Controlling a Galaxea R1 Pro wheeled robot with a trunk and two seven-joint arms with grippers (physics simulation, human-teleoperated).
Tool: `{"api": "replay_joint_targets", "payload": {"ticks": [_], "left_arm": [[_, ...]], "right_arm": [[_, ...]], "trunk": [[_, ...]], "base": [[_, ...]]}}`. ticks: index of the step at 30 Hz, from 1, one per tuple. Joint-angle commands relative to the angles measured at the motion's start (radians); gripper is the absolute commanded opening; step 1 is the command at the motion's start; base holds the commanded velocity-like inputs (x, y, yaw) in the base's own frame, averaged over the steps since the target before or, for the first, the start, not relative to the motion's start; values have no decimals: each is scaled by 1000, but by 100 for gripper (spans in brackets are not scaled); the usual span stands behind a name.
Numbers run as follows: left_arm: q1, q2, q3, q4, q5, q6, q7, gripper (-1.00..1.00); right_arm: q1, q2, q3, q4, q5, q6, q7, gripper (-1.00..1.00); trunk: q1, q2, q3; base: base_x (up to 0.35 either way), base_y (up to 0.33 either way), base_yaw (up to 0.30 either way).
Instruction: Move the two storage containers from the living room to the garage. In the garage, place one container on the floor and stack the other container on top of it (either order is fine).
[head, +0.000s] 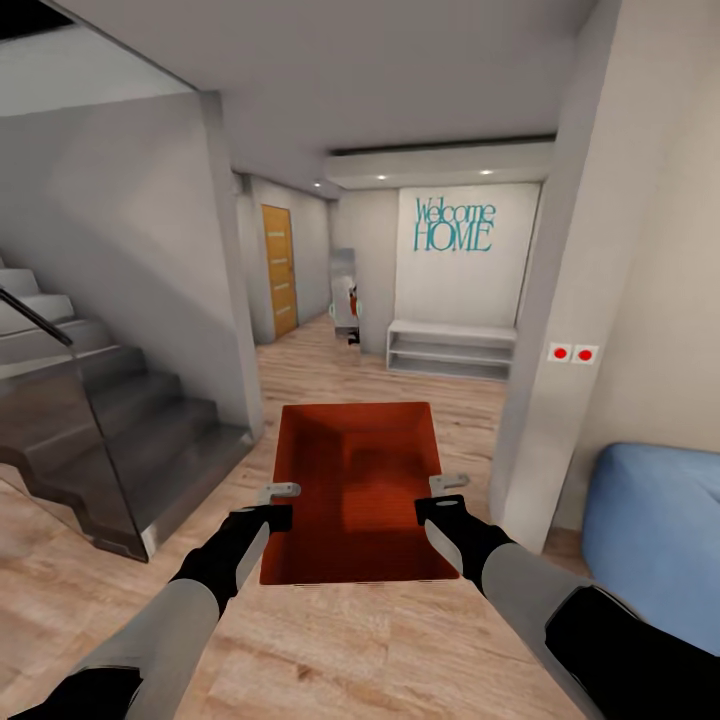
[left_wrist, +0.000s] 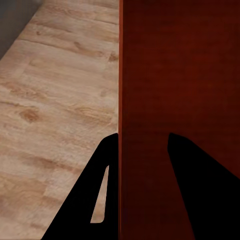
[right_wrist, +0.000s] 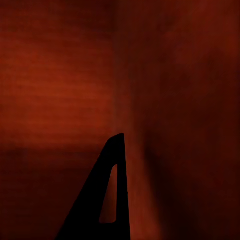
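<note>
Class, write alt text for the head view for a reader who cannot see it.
Two robot grippers, left and right, hold an orange-red storage container by its side walls above light wood flooring. Ahead, a hallway shows a "Welcome HOME" wall sign, grey stairs and a blue sofa.

Two grey-and-black arms with black, wedge-fingered grippers

Each forearm is a smooth light-grey sleeve, running from a black upper section into a glossy black wrist. The left gripper (head: 280, 492) and right gripper (head: 448, 484) each carry a small pale-grey metal finger with a rounded tip, one on either side of the orange-red container (head: 355, 470). In the left wrist view the fingers (left_wrist: 97, 200) are flat matt-black tapering wedges, one pierced by a narrow slot; the right wrist view shows the same slotted black wedge (right_wrist: 102, 200). No cables, screws or markings are visible.
</note>
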Motion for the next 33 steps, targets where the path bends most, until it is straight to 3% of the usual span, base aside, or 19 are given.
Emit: {"api": "replay_joint_targets", "payload": {"ticks": [1, 25, 26, 31, 33], "left_arm": [[0, 0, 5, 0, 22, 4, 7, -100], [0, 0, 5, 0, 22, 4, 7, -100], [0, 0, 3, -7, 3, 3, 7, -100], [0, 0, 5, -7, 2, 2, 7, -100], [0, 0, 6, -7, 2, 2, 8, -100]], "right_arm": [[-1, -17, -25, -4, 28, -68, -61, -100], [-1, -17, -25, -4, 27, -68, -60, -100], [-1, -1, 4, 3, -5, 1, -11, -100], [-1, -2, 8, 0, -2, -2, -7, -100], [-1, -8, 21, -5, -22, -15, -8, -100]], "trunk": [[1, -1, 0], [1, -1, 0], [1, -1, 0], [1, -1, 0], [1, -1, 0]], "base": [[322, 0, 0], [322, 0, 0], [0, 0, 0], [0, 0, 0], [0, 0, 0]]}}
